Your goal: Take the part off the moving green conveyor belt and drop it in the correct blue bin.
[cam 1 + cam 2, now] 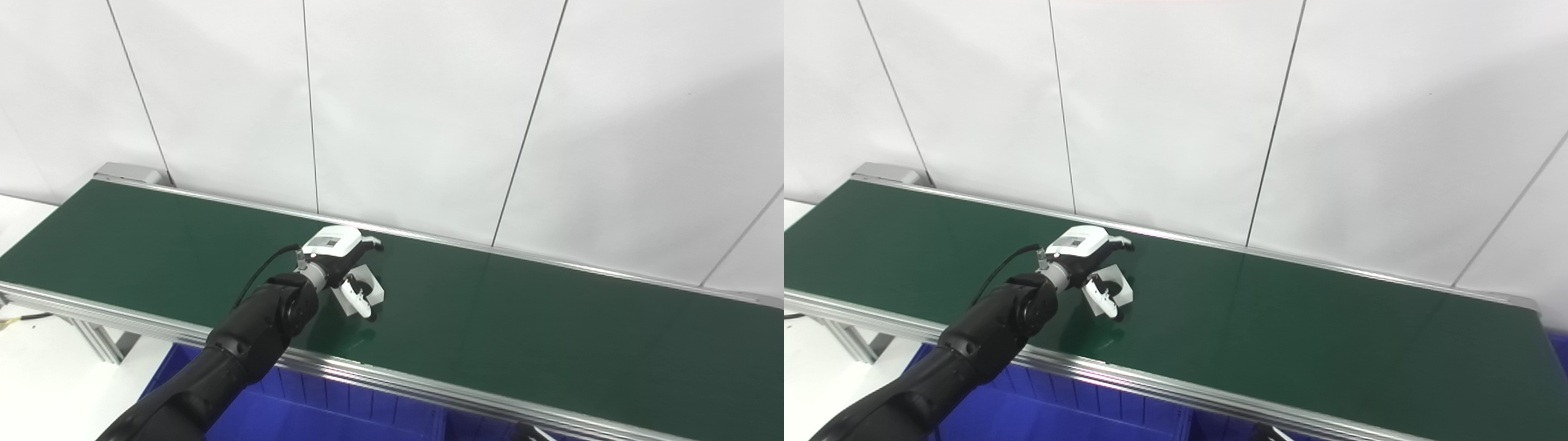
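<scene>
A small white part (369, 288) with a round hole lies on the green conveyor belt (551, 331), near the middle of its width. My left hand (343, 263) hovers over it, white back facing up. Its fingers (370, 244) stretch out straight past the far side of the part, and the thumb (357, 301) hangs at the part's near side. The fingers are spread and not curled around the part. A blue bin (318, 416) sits below the belt's near rail, under my left arm. My right hand just shows at the bottom edge.
The belt runs from the far left to the lower right between aluminium rails (429, 392). A white panelled wall (429, 122) stands close behind it. The corner of a second blue bin (1559, 349) shows past the belt's right end. A metal frame leg (98, 343) stands at the left.
</scene>
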Controlling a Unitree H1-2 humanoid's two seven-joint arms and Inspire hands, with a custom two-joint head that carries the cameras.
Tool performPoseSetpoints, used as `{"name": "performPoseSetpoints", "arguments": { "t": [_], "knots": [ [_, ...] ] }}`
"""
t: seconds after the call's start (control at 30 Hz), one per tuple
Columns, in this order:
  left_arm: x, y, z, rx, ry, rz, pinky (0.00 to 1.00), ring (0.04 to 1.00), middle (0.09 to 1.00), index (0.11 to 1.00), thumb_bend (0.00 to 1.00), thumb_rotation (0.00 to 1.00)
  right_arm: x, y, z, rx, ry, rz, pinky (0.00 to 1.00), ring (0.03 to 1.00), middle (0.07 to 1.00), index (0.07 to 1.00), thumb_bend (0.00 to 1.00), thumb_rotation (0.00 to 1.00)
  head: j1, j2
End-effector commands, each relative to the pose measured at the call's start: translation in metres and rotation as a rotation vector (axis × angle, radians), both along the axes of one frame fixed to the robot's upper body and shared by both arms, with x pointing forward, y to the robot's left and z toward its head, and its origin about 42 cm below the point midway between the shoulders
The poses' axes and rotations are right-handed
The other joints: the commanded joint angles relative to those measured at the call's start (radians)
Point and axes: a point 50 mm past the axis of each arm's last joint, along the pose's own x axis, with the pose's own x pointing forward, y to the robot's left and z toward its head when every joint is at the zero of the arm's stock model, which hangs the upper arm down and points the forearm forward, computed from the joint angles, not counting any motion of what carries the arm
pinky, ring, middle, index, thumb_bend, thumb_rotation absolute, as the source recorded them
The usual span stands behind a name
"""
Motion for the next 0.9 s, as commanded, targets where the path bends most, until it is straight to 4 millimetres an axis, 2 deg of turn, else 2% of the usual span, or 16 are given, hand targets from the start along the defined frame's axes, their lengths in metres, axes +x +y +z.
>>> {"name": "performPoseSetpoints", "arguments": {
  "t": [0.0, 0.2, 0.23, 0.27, 0.3, 0.33, 0.37, 0.4, 0.47, 0.5, 0.57, 0.6, 0.67, 0.87],
  "knots": [
    [0.015, -0.001, 0.026, 0.005, -0.048, -0.009, 0.88, 0.925, 0.881, 0.811, 1.00, 0.25, 0.004, 0.003, 0.011, 0.032, -0.077, 0.011, 0.60, 0.660, 0.693, 0.689, 0.61, 0.00, 0.001, 0.003],
    [0.010, -0.008, 0.013, -0.019, -0.046, -0.028, 0.77, 0.900, 0.864, 0.803, 1.00, 0.20, 0.004, 0.003, 0.012, 0.029, -0.080, 0.013, 0.59, 0.658, 0.693, 0.693, 0.61, 0.00, -0.005, 0.006],
    [0.009, -0.009, 0.010, -0.035, -0.055, -0.028, 0.70, 0.868, 0.844, 0.780, 1.00, 0.12, 0.004, 0.003, 0.012, 0.027, -0.081, 0.012, 0.60, 0.659, 0.693, 0.692, 0.61, 0.00, -0.005, 0.006],
    [0.008, -0.010, 0.007, -0.064, -0.073, -0.021, 0.67, 0.857, 0.836, 0.772, 1.00, 0.09, 0.004, 0.002, 0.012, 0.027, -0.082, 0.011, 0.60, 0.659, 0.693, 0.692, 0.61, 0.00, -0.010, 0.008],
    [0.008, -0.011, 0.005, -0.100, -0.096, -0.015, 0.63, 0.810, 0.815, 0.745, 0.98, 0.05, 0.003, 0.002, 0.013, 0.030, -0.082, 0.009, 0.59, 0.657, 0.693, 0.692, 0.61, 0.00, -0.010, 0.008],
    [0.008, -0.012, 0.004, -0.121, -0.112, -0.010, 0.56, 0.716, 0.750, 0.690, 0.94, 0.02, 0.003, 0.002, 0.013, 0.033, -0.082, 0.009, 0.59, 0.657, 0.692, 0.691, 0.61, 0.00, -0.010, 0.008],
    [0.008, -0.012, 0.002, -0.163, -0.132, -0.011, 0.53, 0.684, 0.728, 0.671, 0.93, 0.01, 0.003, 0.001, 0.013, 0.035, -0.082, 0.006, 0.59, 0.657, 0.692, 0.690, 0.61, 0.00, -0.007, 0.008],
    [0.009, -0.012, 0.001, -0.190, -0.145, -0.012, 0.43, 0.523, 0.608, 0.568, 0.75, 0.00, 0.003, 0.001, 0.013, 0.036, -0.082, 0.004, 0.59, 0.655, 0.691, 0.687, 0.61, 0.00, -0.007, 0.008],
    [0.010, -0.011, -0.001, -0.248, -0.164, -0.020, 0.33, 0.365, 0.505, 0.446, 0.59, 0.00, 0.003, 0.000, 0.014, 0.031, -0.085, 0.001, 0.59, 0.655, 0.692, 0.683, 0.61, 0.00, -0.006, 0.010],
    [0.010, -0.011, -0.001, -0.268, -0.173, -0.024, 0.31, 0.416, 0.497, 0.387, 0.53, 0.00, 0.003, 0.000, 0.014, 0.027, -0.086, -0.001, 0.58, 0.651, 0.691, 0.680, 0.60, 0.00, -0.006, 0.011],
    [0.011, -0.011, -0.002, -0.299, -0.189, -0.026, 0.33, 0.431, 0.492, 0.368, 0.51, 0.00, 0.003, 0.000, 0.014, 0.029, -0.086, -0.001, 0.58, 0.649, 0.690, 0.680, 0.60, 0.00, -0.006, 0.011],
    [0.011, -0.011, -0.002, -0.307, -0.200, -0.026, 0.41, 0.427, 0.479, 0.356, 0.49, 0.00, 0.003, 0.000, 0.013, 0.030, -0.085, -0.001, 0.58, 0.650, 0.691, 0.680, 0.60, 0.00, -0.006, 0.011],
    [0.011, -0.011, -0.003, -0.320, -0.225, -0.032, 0.47, 0.421, 0.465, 0.338, 0.47, 0.00, 0.003, 0.000, 0.013, 0.033, -0.083, 0.001, 0.58, 0.652, 0.692, 0.678, 0.60, 0.00, -0.004, 0.011],
    [0.010, -0.009, -0.004, -0.334, -0.266, -0.038, 0.50, 0.425, 0.458, 0.335, 0.47, 0.00, 0.004, 0.000, 0.013, 0.034, -0.081, 0.001, 0.58, 0.651, 0.692, 0.675, 0.60, 0.00, -0.003, 0.011]
  ]
}}
